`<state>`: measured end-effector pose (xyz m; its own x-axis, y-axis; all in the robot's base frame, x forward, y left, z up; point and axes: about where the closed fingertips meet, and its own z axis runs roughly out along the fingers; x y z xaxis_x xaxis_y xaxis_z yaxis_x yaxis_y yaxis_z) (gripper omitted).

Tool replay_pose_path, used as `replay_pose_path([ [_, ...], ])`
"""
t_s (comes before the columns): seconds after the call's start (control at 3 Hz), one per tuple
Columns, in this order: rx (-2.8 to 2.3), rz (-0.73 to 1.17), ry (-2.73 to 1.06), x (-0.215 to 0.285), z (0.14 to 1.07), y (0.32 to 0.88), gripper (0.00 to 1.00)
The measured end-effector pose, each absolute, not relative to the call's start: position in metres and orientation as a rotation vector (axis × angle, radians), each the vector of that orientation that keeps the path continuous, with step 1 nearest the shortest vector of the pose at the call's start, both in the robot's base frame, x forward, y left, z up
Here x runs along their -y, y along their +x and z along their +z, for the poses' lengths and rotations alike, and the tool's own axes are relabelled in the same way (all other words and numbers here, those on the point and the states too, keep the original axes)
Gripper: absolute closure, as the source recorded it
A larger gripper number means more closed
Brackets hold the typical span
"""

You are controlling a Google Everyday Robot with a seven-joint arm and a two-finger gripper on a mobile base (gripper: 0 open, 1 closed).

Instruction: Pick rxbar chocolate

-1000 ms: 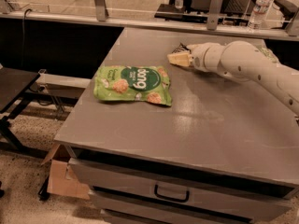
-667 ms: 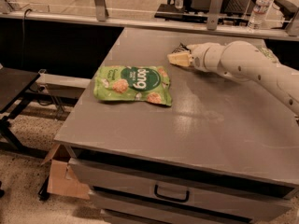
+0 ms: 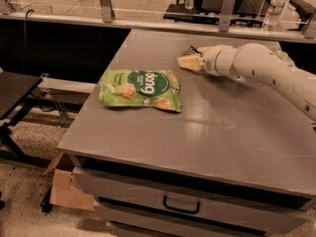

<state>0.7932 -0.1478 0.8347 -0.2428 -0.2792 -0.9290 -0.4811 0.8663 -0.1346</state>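
The rxbar chocolate [image 3: 190, 50] shows only as a small dark sliver at the far middle of the grey table [image 3: 197, 127], mostly hidden behind the gripper. My gripper [image 3: 187, 62] is low over the table right at that dark bar, at the end of the white arm [image 3: 256, 65] that reaches in from the right. A large green snack bag with white lettering [image 3: 140, 89] lies flat to the gripper's front left, close to it.
A bit of a smaller green bag [image 3: 285, 57] peeks out behind the arm at the far right. Water bottles [image 3: 273, 9] stand on the ledge behind the table. A cardboard box [image 3: 66, 189] sits on the floor at the front left. Drawers [image 3: 182, 206] run below the tabletop.
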Motion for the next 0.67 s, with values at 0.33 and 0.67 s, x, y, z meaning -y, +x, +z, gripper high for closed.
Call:
replay_pose_path([
  [0.33,-1.842,0.21,-0.571,0.1478,0.835,0.7932,1.0],
  [0.67,-1.842,0.21,-0.571,0.1478,0.8351,0.7932,1.0],
])
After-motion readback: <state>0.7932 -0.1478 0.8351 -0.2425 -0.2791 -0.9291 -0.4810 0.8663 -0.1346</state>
